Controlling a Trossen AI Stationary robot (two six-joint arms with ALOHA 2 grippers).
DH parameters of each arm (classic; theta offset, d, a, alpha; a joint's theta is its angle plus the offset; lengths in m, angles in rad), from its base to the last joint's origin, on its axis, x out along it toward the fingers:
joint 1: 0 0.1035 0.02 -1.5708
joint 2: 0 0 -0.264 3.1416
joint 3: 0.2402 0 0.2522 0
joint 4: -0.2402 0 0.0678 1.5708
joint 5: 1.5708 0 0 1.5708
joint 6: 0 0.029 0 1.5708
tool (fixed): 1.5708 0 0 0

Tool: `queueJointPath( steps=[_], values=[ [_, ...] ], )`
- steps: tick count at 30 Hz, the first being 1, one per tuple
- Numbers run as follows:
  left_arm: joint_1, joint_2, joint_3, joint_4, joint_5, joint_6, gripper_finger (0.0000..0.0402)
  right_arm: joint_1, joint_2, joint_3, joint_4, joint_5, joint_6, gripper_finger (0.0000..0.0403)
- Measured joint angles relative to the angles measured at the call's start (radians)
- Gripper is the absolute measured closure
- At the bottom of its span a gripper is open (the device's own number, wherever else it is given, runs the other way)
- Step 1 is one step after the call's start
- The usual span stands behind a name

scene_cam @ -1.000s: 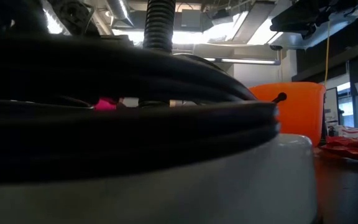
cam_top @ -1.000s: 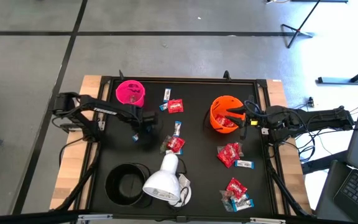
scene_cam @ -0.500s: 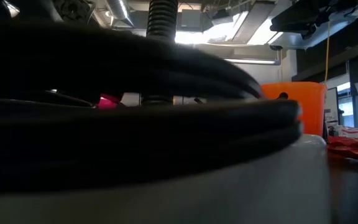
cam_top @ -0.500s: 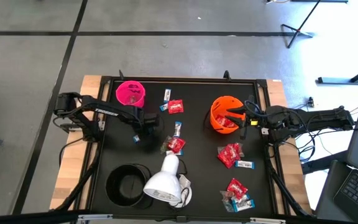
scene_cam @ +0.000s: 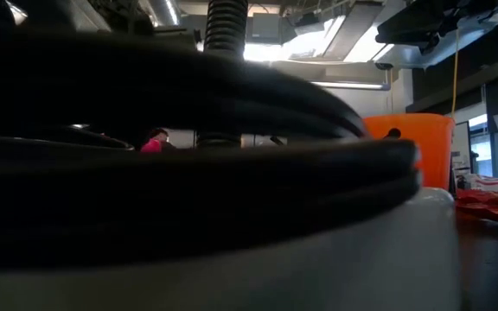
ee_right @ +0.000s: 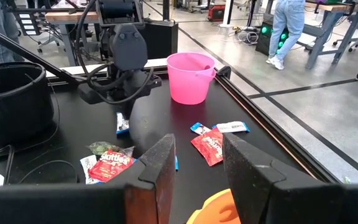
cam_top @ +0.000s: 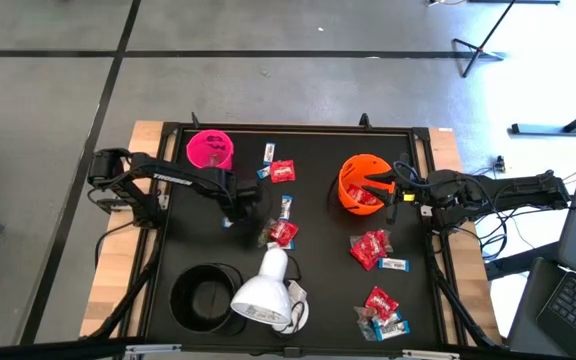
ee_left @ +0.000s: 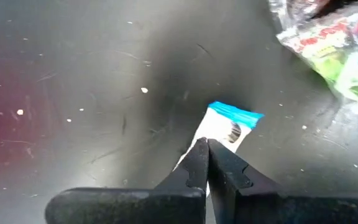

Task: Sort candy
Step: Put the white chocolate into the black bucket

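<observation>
My left gripper [cam_top: 232, 214] hangs left of the table's middle, pointing down, shut on a slim white-and-blue candy bar [ee_left: 225, 126]. The right wrist view shows the bar [ee_right: 122, 123] below that gripper. My right gripper [ee_right: 197, 163] hovers open and nearly level over the orange cup [cam_top: 360, 183], holding nothing. Loose candy lies on the black table: red packets [cam_top: 282, 171] [cam_top: 282, 232] [cam_top: 370, 248] [cam_top: 380, 300] and white-and-blue bars [cam_top: 269, 152] [cam_top: 286, 205] [cam_top: 393, 264]. A pink cup [cam_top: 209, 148] stands at the far left. My left gripper pinches the bar's white end [ee_left: 211, 138] between its two fingertips, coming from above and pointing down. The bar hangs below the fingers with its blue end [ee_left: 236, 113] lowest. I cannot tell whether that end touches the table.
A black cup [cam_top: 206, 295] stands near-left, and a white lamp head [cam_top: 263, 290] lies beside it with its cable filling the low view. The table has a raised black rim [cam_top: 298, 128]. People stand in the room beyond the pink cup [ee_right: 190, 76].
My left gripper has shifted a little toward the table's right edge, and the white-and-blue bar has gone along with it. My right arm has kept still.
</observation>
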State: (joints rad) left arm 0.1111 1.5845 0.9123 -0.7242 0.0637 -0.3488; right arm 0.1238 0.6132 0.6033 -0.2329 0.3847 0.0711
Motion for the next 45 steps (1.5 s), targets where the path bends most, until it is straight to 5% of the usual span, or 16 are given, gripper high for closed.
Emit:
queueJointPath(
  steps=[10, 27, 35, 45],
  values=[
    [-0.017, -0.001, 0.001, 0.026, 0.131, 0.044, 0.0394, 0.000, 0.000, 0.000, 0.008, 0.000, 0.002, 0.0272],
    [-0.087, 0.041, -0.006, 0.160, -0.022, 0.190, 0.0235, 0.000, 0.000, 0.000, 0.007, 0.000, 0.010, 0.0272],
    [-0.083, 0.120, -0.004, 0.157, -0.026, 0.203, 0.0228, 0.000, 0.000, 0.000, 0.006, 0.000, 0.010, 0.0272],
    [-0.083, 0.064, 0.068, 0.009, -0.058, 0.200, 0.0228, 0.000, 0.000, 0.000, 0.006, 0.000, 0.011, 0.0272]
  ],
)
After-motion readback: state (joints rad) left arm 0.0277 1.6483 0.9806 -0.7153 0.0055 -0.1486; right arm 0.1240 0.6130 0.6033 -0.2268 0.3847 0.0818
